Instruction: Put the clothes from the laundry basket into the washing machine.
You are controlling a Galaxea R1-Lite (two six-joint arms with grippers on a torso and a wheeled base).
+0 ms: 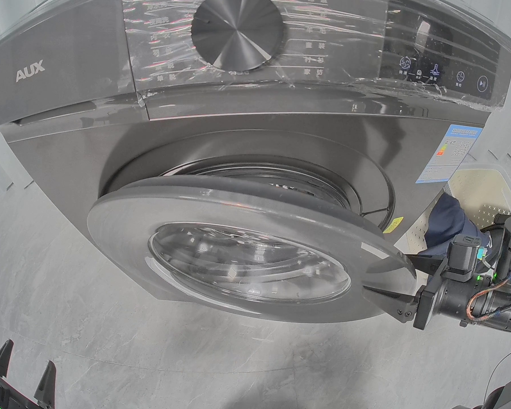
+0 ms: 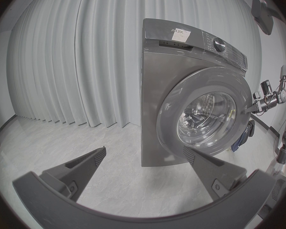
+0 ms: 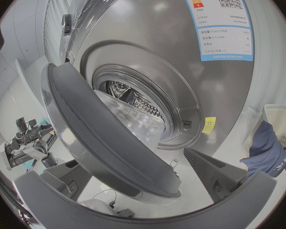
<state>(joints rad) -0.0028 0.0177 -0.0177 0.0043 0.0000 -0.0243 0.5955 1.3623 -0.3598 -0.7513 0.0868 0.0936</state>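
Two spread fingers of the left gripper point(image 1: 25, 364), near left, hold nothing. The brushed grey metal washing machine point(image 1: 68, 86) has its round door point(image 1: 119, 222), with a domed glass window, standing ajar. The right gripper point(image 1: 392, 279) is spread wide astride the door's right rim. Navy clothes point(image 1: 448, 222) drape over the white perforated laundry basket point(image 1: 488, 191), far right.
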